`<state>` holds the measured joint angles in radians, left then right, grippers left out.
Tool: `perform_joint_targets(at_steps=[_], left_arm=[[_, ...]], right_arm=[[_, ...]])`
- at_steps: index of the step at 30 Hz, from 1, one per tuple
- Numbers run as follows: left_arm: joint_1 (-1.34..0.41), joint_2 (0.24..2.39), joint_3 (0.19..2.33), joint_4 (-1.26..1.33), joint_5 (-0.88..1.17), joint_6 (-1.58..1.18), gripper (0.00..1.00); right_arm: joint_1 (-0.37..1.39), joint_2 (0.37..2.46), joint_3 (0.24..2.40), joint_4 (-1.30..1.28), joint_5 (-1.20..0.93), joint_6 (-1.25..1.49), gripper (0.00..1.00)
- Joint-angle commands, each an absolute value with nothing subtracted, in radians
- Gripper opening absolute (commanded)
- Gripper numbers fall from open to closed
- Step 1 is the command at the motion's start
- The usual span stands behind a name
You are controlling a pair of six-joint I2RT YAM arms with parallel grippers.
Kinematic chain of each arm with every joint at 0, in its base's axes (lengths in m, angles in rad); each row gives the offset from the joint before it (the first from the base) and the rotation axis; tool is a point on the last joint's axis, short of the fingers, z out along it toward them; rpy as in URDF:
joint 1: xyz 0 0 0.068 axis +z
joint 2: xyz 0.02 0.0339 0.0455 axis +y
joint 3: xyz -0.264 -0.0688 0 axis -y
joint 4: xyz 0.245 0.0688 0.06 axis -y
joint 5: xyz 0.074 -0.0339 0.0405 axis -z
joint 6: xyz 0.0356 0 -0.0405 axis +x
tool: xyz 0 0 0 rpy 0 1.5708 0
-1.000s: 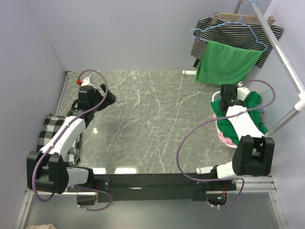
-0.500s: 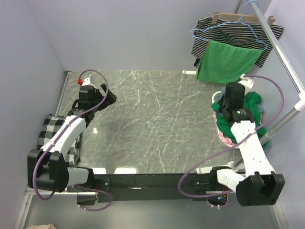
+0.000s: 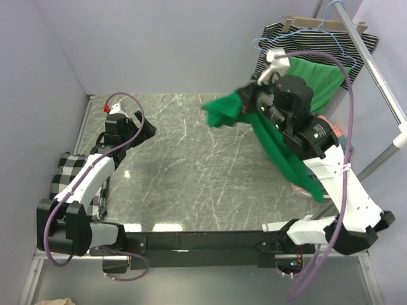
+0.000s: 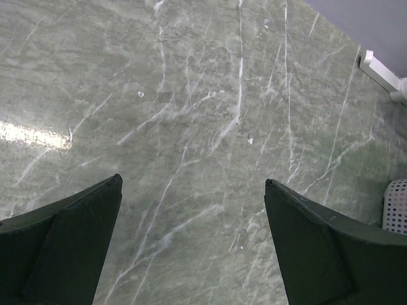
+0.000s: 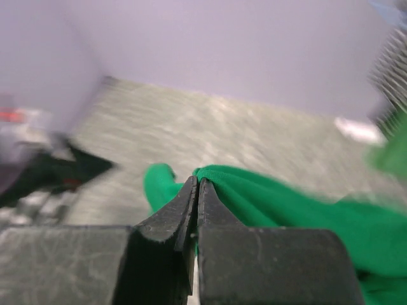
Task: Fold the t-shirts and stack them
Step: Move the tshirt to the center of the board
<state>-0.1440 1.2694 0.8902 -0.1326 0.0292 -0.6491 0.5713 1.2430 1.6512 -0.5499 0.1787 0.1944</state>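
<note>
Right hand (image 5: 197,185) aloft, clamped on green t-shirt (image 3: 280,151), left hand (image 4: 193,187) low, spread wide

Right wrist view motion-blurred: table (image 5: 210,136), far wall (image 5: 222,44), left arm (image 5: 57,170) all smeared. Green shirt (image 5: 286,210) runs off right edge there. Basket (image 4: 397,204): only corner in left wrist view; from above mostly hidden behind shirt, right arm (image 3: 337,184). Left gripper (image 4: 192,180) fingers cut by bottom edge. Checkered cloth (image 3: 63,166) partly under left arm.

The right gripper (image 3: 253,100) holds the green t-shirt (image 3: 278,154) in the air above the marble table (image 3: 191,159).
</note>
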Motion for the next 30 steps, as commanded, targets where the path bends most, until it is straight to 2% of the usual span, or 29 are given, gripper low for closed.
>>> perform_joint_targets(at_steps=[1,5,10,16,22,24,25,26,28,30], left_arm=[[-0.147,1.233,0.911,-0.109,0.022,-0.663,0.99],[-0.147,1.206,0.908,-0.115,0.003,-0.681,0.99],[-0.146,1.163,0.899,-0.124,-0.057,-0.693,0.99],[-0.146,1.117,0.894,-0.159,-0.11,-0.693,0.99],[-0.146,1.078,0.899,-0.196,-0.14,-0.664,0.99],[-0.144,1.078,0.896,-0.201,-0.147,-0.661,0.99],[-0.146,1.081,0.888,-0.201,-0.146,-0.66,0.99],[-0.146,1.094,0.885,-0.199,-0.14,-0.658,0.99],[-0.147,1.109,0.877,-0.186,-0.127,-0.658,0.99],[-0.147,1.146,0.876,-0.183,-0.111,-0.66,0.99]], right_arm=[[0.731,1.357,1.899,-0.584,0.181,0.084,0.0],[0.833,1.428,2.057,-0.594,0.178,0.043,0.0],[0.867,1.45,2.054,-0.532,0.263,0.021,0.0],[0.848,1.41,1.725,-0.396,0.489,0.06,0.0],[0.77,1.413,1.412,-0.437,0.589,0.242,0.0],[0.727,1.431,1.312,-0.484,0.684,0.336,0.0],[0.709,1.44,1.28,-0.498,0.702,0.363,0.02],[0.687,1.451,1.238,-0.515,0.715,0.423,0.21],[0.611,1.477,1.197,-0.554,0.727,0.471,0.27],[0.546,1.497,1.183,-0.572,0.716,0.508,0.51]])
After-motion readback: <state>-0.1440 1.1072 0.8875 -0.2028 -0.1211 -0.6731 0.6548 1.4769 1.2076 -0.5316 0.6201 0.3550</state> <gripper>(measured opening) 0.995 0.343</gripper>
